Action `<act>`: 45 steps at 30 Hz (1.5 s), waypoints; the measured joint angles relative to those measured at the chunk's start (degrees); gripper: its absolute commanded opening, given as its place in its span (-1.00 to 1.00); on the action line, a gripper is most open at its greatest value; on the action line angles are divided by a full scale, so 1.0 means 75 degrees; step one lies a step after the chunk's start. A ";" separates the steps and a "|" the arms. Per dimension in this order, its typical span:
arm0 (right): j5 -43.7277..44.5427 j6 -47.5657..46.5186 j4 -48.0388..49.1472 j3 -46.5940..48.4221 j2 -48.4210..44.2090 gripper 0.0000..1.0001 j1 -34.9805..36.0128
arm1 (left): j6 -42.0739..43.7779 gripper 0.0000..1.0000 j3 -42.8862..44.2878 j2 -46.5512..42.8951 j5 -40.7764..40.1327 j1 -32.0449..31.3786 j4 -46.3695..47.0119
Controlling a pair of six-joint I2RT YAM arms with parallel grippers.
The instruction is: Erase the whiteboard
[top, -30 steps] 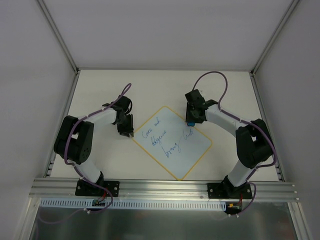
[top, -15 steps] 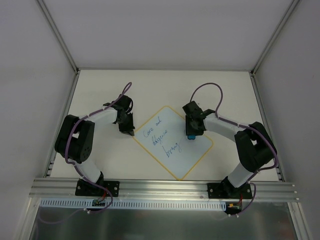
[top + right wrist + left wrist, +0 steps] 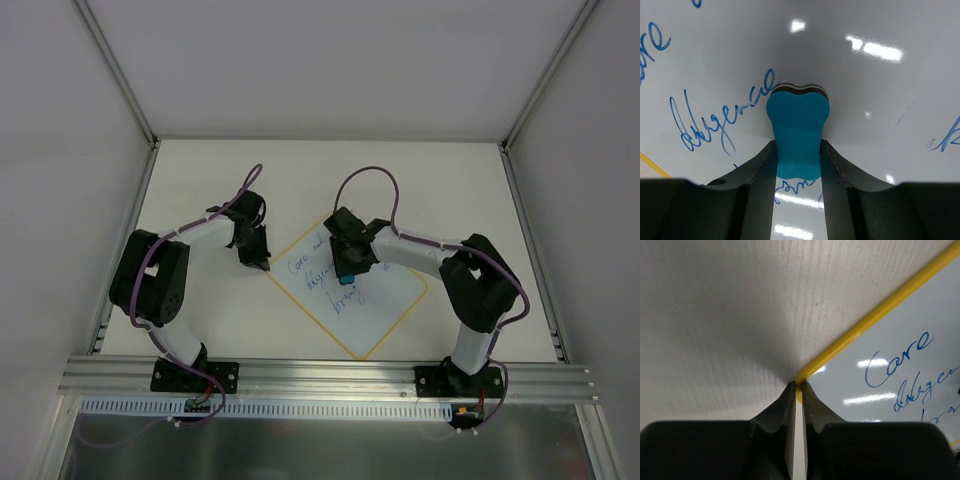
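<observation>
Whiteboard (image 3: 380, 308) is seen lying flat on the white table (image 3: 200, 180), turned like a diamond, between the two arms. Its left corner is met by the left gripper (image 3: 799, 386), whose jaws are pressed together with only a thin slit between them. The tips are set right at the yellow border; whether the edge is actually pinched cannot be told from the wrist view. The right gripper (image 3: 798, 145) is held over the upper middle of the board, its jaws clamped on a blue eraser (image 3: 797, 112). The eraser's dark lower face is pressed to the board surface, just beside a handwritten word.

The surface is noted as glossy pale white with lamp reflections, a thin yellow border and rounded corners. Blue cursive handwriting (image 3: 897, 360) is seen in several lines on the left and middle parts. A few blue strokes are also seen at the right edge of the right wrist view.

In the top view, part of the writing is hidden by the right arm (image 3: 410, 250). A purple cable (image 3: 365, 180) is looped above it.
</observation>
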 measured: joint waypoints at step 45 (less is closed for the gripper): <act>-0.0198 0.1486 -0.0600 -0.1443 -0.1285 -0.99 -0.3019 | -0.0414 -1.00 -0.0140 -0.0003 0.0373 0.0015 0.0580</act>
